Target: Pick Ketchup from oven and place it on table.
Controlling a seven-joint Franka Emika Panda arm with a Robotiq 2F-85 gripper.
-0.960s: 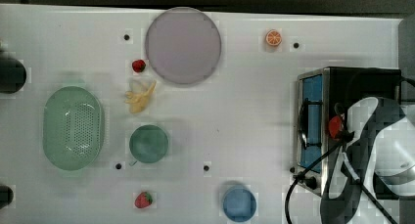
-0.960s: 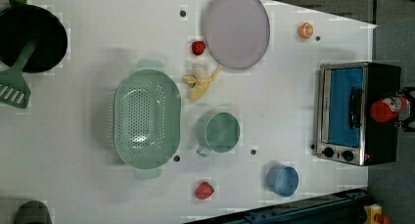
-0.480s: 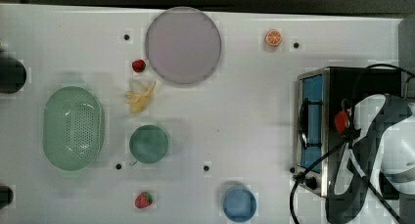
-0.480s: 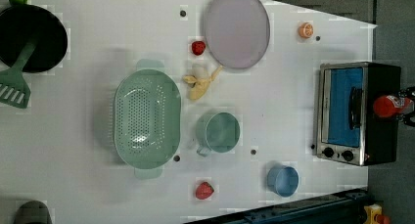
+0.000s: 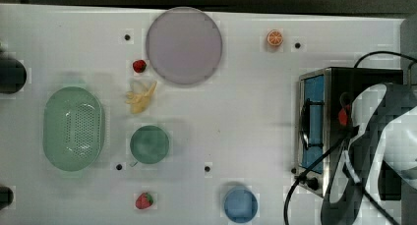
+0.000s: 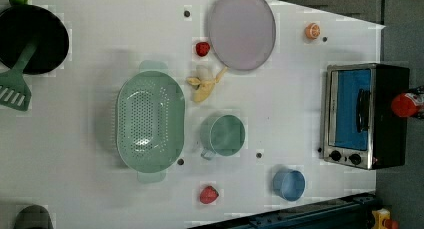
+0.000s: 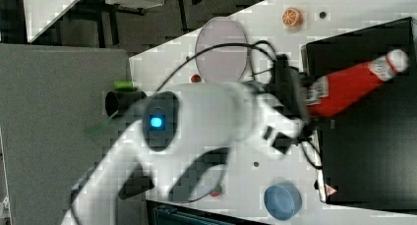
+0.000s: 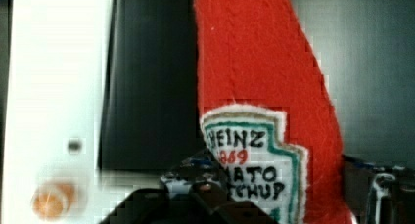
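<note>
The Ketchup (image 7: pixel 354 87), a red bottle with a white label and white cap, lies slanted over the black top of the oven (image 7: pixel 373 151). My gripper (image 7: pixel 307 99) is shut on its lower, labelled end. The wrist view shows the Ketchup (image 8: pixel 264 87) close up, label toward the camera, with the dark fingers (image 8: pixel 195 185) at its base. From above, only a red bit of the Ketchup (image 5: pixel 344 116) shows beside my white arm, over the oven (image 5: pixel 373 80). In the left view the Ketchup (image 6: pixel 406 104) pokes past the oven (image 6: pixel 350 114) at the left view's right edge. The white table (image 5: pixel 246 112) spreads out in front of the oven's shut door.
On the table stand a lilac plate (image 5: pixel 183 44), a green colander (image 5: pixel 73 128), a green cup (image 5: pixel 149 144) and a blue bowl (image 5: pixel 240 204). A banana peel (image 5: pixel 140 98), two strawberries (image 5: pixel 139 66) (image 5: pixel 144 200) and an orange half (image 5: pixel 275 38) lie there too. A black pan with a green spatula (image 6: pixel 30 39) is at the left view's top left.
My gripper has closed on the Ketchup. The bottle has shifted with it toward the left view's right edge, across the oven top.
</note>
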